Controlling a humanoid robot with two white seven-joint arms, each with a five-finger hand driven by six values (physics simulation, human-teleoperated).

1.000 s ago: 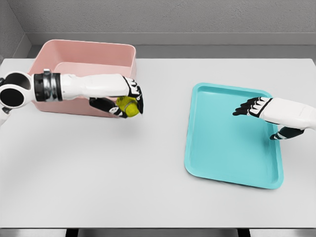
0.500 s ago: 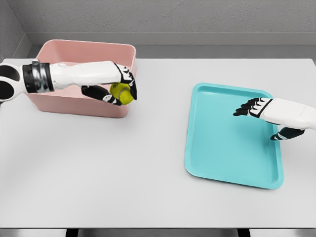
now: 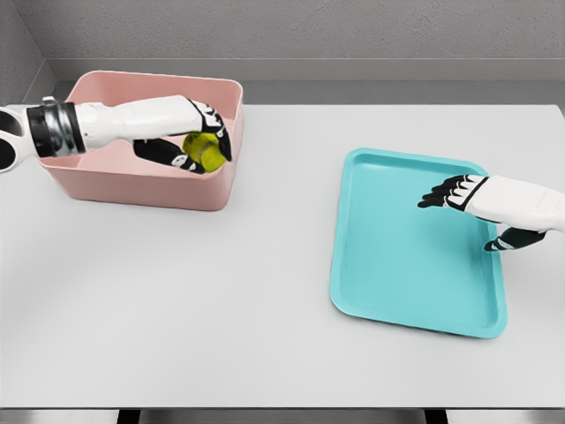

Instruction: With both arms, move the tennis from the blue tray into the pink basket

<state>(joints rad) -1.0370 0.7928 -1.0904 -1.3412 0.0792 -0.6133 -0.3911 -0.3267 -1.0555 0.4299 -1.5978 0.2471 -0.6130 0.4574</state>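
Left hand [image 3: 196, 141] is curled around the fuzzy yellow-green tennis ball [image 3: 201, 152], thumb and black fingers wrapped on it, firm hold by the look of it. The ball sits in the air at the near-right corner of the pink rectangular plastic basket [image 3: 97, 182], just over or just inside the front rim; one view only, so I cannot tell whether it is fully past the wall. That is the relation that matters: the open basket interior lies behind and to the left of the ball, along the line of the left forearm. A release here risks clipping the front wall or the right corner. My call: carry phase nearly done, the drop needs the ball a bit deeper over the cavity first.

Right hand [image 3: 472, 208] hangs over the right side of the shallow turquoise-blue rectangular tray [image 3: 388, 265], fingers loosely spread, pointing left, holding nothing. The tray shows no other ball. Tray and basket are well apart on the pale grey bench [image 3: 221, 300]. Left hand is by far the nearer to the basket.
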